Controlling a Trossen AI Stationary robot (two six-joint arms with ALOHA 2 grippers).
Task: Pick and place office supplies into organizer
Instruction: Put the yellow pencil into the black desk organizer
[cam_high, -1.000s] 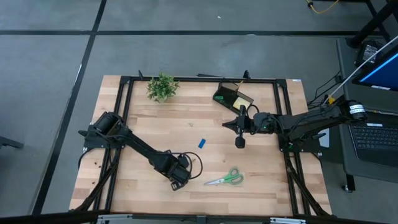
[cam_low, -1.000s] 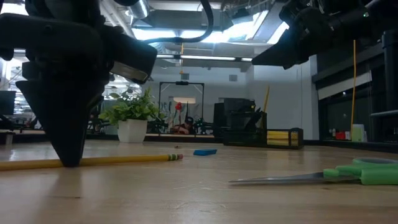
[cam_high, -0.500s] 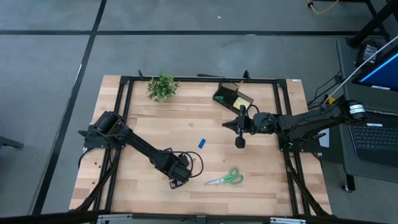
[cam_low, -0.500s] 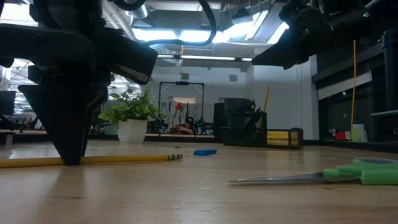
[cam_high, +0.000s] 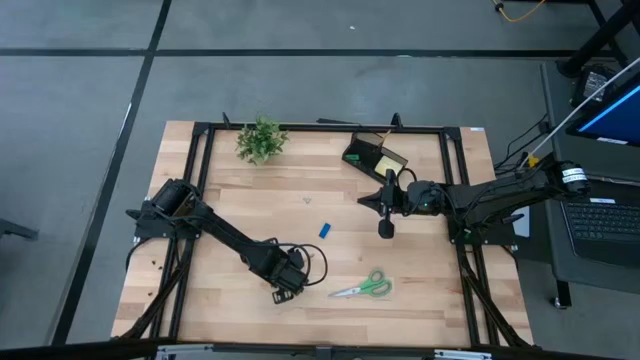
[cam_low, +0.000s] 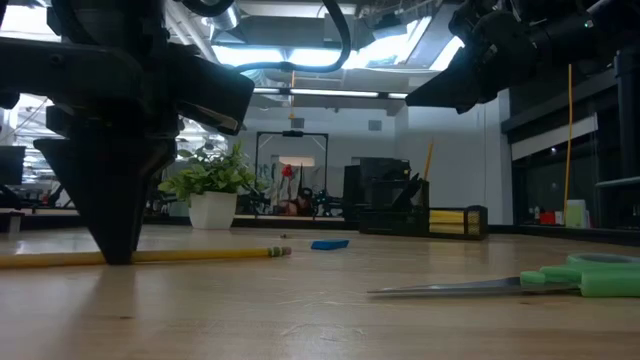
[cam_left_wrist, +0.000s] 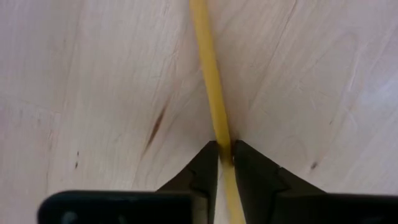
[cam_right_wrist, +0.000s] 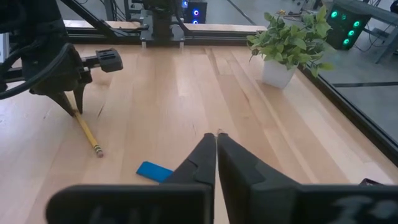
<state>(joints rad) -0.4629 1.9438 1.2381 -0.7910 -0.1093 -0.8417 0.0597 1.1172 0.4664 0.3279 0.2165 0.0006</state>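
Left wrist view: your left gripper (cam_left_wrist: 225, 163) pinches the pencil (cam_left_wrist: 210, 81) flat on the table (cam_left_wrist: 93, 93), well off the organizer (cam_high: 372, 153); a thin grip could roll it free.

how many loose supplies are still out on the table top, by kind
pencil: 1, lying flat, pinched between the left gripper fingers
blue eraser: 1, mid table
green-handled scissors: 1, toward the near edge
total: 3
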